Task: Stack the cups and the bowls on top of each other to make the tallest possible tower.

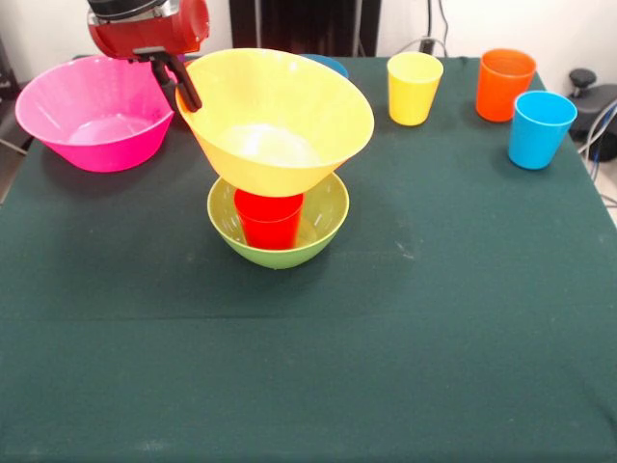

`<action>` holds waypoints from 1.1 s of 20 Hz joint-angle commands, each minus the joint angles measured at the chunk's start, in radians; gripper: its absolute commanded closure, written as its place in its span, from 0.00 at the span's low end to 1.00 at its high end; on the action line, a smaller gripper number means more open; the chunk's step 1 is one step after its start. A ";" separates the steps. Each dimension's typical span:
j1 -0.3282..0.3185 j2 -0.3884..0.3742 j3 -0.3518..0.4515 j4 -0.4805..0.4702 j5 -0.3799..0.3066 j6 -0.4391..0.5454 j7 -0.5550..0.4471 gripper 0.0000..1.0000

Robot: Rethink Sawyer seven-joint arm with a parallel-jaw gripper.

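Note:
A lime green bowl (326, 224) sits mid-table with a red cup (268, 220) standing upright inside it. Directly over the cup is the large yellow-orange bowl (289, 106), tilted with its mouth facing the camera. Its base is at the cup's rim, and I cannot tell whether it rests there. My gripper (187, 100) is shut on that bowl's upper left rim, one black finger (179, 82) showing outside the wall. A yellow cup (415, 89), an orange cup (504, 85) and a light blue cup (540, 130) stand upright at the far right.
A large pink bowl (58, 111) stands at the far left, close beside the gripper. A sliver of a blue bowl (334, 65) peeks out behind the yellow-orange bowl. Dark green cloth (308, 367) covers the table.

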 commanded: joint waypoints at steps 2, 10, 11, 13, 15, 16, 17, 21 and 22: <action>0.030 0.064 -0.011 -0.015 -0.062 -0.024 -0.191 1.00; 0.029 0.064 -0.010 -0.012 -0.059 -0.024 -0.189 1.00; 0.029 0.062 -0.009 -0.009 -0.058 -0.025 -0.188 1.00; 0.029 0.061 -0.008 -0.012 -0.056 -0.021 -0.189 1.00; 0.030 0.061 -0.009 -0.011 -0.064 -0.033 -0.187 1.00; 0.030 0.063 -0.010 -0.011 -0.069 -0.044 -0.185 1.00; 0.031 0.064 -0.010 -0.008 -0.076 -0.060 -0.183 1.00; 0.028 0.067 -0.002 -0.003 -0.082 -0.070 -0.194 1.00; 0.028 0.069 0.000 -0.004 -0.082 -0.069 -0.197 1.00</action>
